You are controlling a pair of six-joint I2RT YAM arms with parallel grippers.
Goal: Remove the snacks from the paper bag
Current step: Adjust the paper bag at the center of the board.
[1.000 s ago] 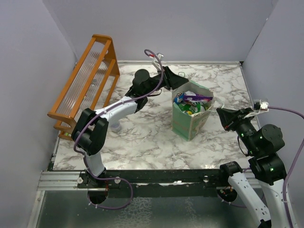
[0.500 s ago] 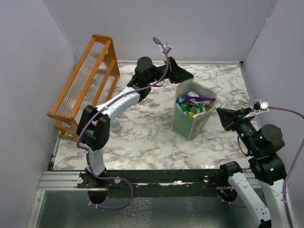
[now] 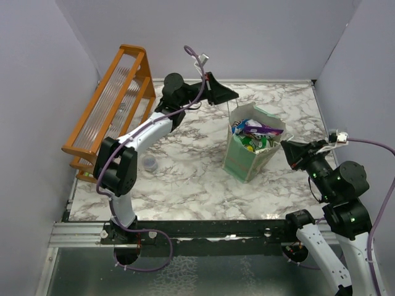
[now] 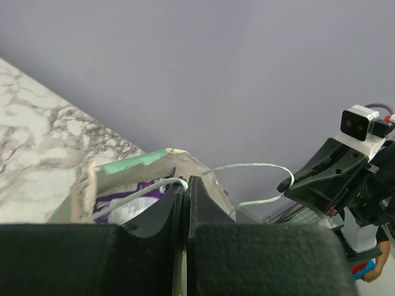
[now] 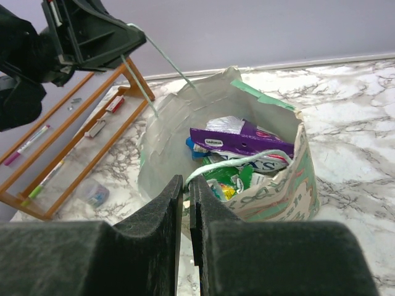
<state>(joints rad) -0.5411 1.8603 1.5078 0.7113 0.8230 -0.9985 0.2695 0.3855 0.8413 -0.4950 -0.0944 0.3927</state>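
The mint-green paper bag point(image 3: 245, 157) stands upright mid-table, mouth open, with a purple snack packet point(image 3: 259, 127) on top of blue, green and yellow ones. In the right wrist view the bag point(image 5: 290, 185) shows the purple packet point(image 5: 247, 140) inside. My left gripper point(image 3: 233, 94) is shut on the far string handle point(image 4: 154, 187), held above and left of the bag. My right gripper point(image 3: 287, 148) is shut on the near string handle point(image 5: 244, 161) at the bag's right rim. In the left wrist view the bag's rim point(image 4: 133, 163) shows beyond my fingertips.
An orange wooden rack point(image 3: 111, 105) stands along the left wall. A small clear round cup point(image 3: 149, 163) sits on the marble table point(image 3: 185, 179) left of the bag. Purple walls close in at the back and sides.
My left gripper moved up and left with the string handle, pulling it taut and opening the bag's mouth wider. The right gripper stayed in place.
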